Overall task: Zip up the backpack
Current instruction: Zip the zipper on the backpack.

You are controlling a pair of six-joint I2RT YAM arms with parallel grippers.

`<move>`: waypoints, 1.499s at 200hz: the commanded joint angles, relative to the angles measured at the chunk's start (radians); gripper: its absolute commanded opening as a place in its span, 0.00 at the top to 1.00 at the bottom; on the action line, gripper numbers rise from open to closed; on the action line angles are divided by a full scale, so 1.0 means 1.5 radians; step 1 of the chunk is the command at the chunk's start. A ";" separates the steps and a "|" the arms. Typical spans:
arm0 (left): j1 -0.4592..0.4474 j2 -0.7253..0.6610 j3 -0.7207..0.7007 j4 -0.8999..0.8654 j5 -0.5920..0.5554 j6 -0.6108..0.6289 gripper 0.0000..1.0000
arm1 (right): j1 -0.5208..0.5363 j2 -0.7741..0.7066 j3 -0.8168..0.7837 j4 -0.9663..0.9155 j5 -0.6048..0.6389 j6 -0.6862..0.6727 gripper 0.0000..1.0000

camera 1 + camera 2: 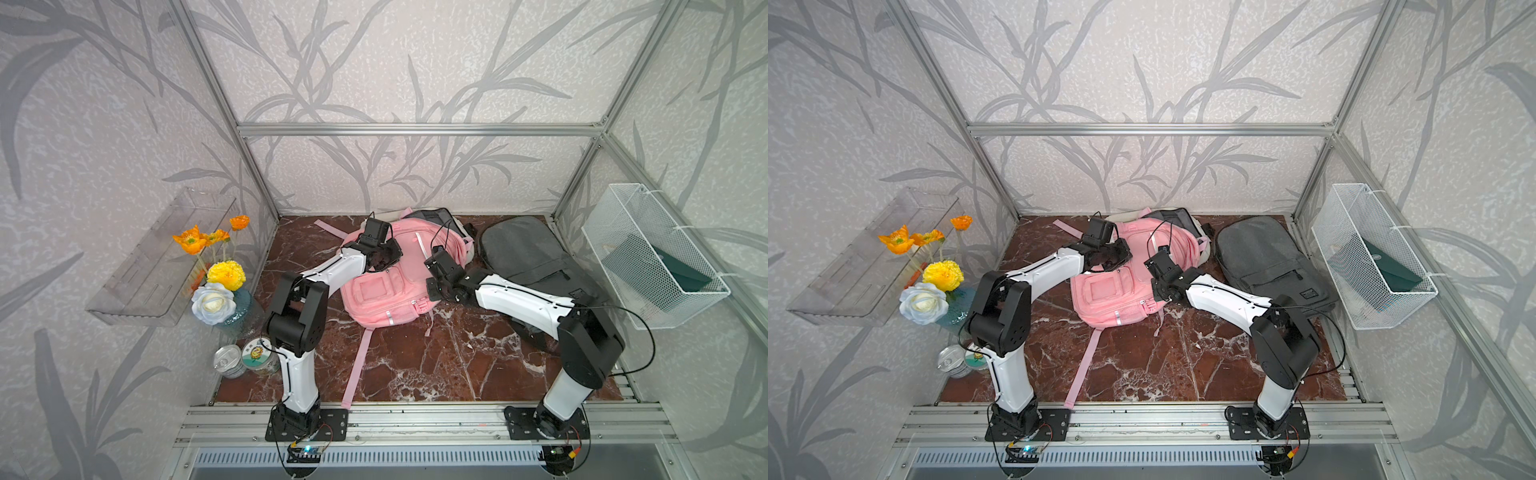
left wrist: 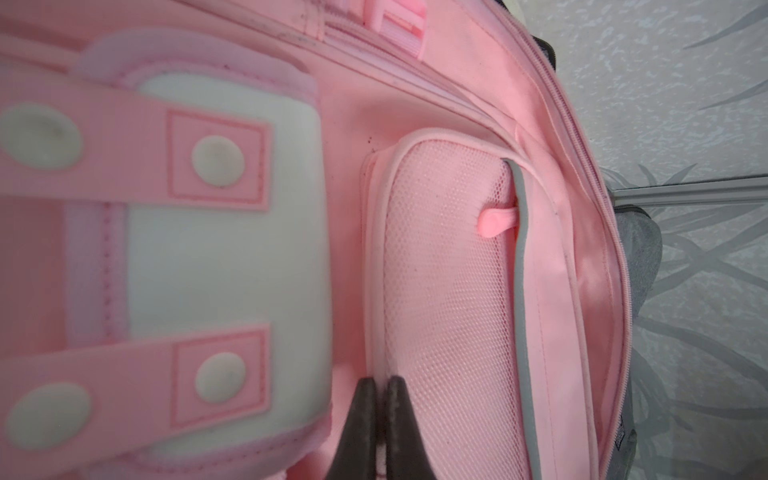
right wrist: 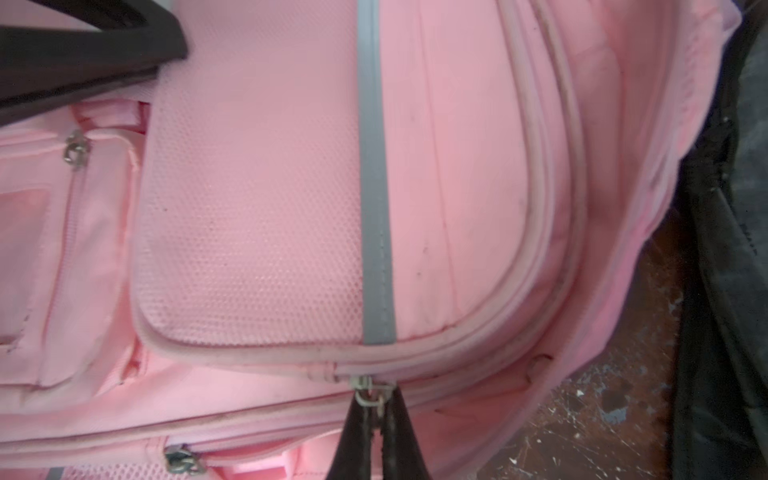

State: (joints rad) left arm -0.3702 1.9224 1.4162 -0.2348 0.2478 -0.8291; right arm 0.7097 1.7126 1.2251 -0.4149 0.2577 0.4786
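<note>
- The right pincer (image 3: pixel 376 415) was closed tight on the metal zipper pull (image 3: pixel 370 392), at a curved seam of the pink backpack (image 1: pixel 374 291).
- The left pincer (image 2: pixel 380 411) was closed at the piped edge of the mesh panel (image 2: pixel 449 291); whether it caught fabric could not be told.
- The backpack lay front-up on the middle of the worktop (image 1: pixel 415 365), its long axis running roughly left to right, top toward the right.
- A grey backpack (image 1: pixel 519 249) lay just beside it.

My pink backpack (image 1: pixel 386 291) lies front-up on the marble desk (image 1: pixel 436 365), toward 12 o'clock, mouth gaping at 1 o'clock; its metal zipper pull (image 3: pixel 370 392) sits on the curved side seam.
</note>
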 commanded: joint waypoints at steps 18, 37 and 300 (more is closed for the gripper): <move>0.015 -0.042 0.009 -0.051 -0.037 0.081 1.00 | -0.081 -0.056 -0.019 -0.049 -0.002 -0.010 1.00; 0.018 -0.037 0.010 -0.045 -0.026 0.089 1.00 | -0.093 -0.057 -0.013 -0.049 -0.013 -0.024 1.00; -0.025 -0.272 -0.294 0.052 -0.038 -0.115 0.30 | 0.100 0.087 0.089 0.078 -0.183 0.018 1.00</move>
State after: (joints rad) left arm -0.4114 1.5108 0.9936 -0.2070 0.2394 -0.9688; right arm 0.8452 1.8336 1.3182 -0.3378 0.0086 0.5049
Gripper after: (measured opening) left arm 0.702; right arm 0.066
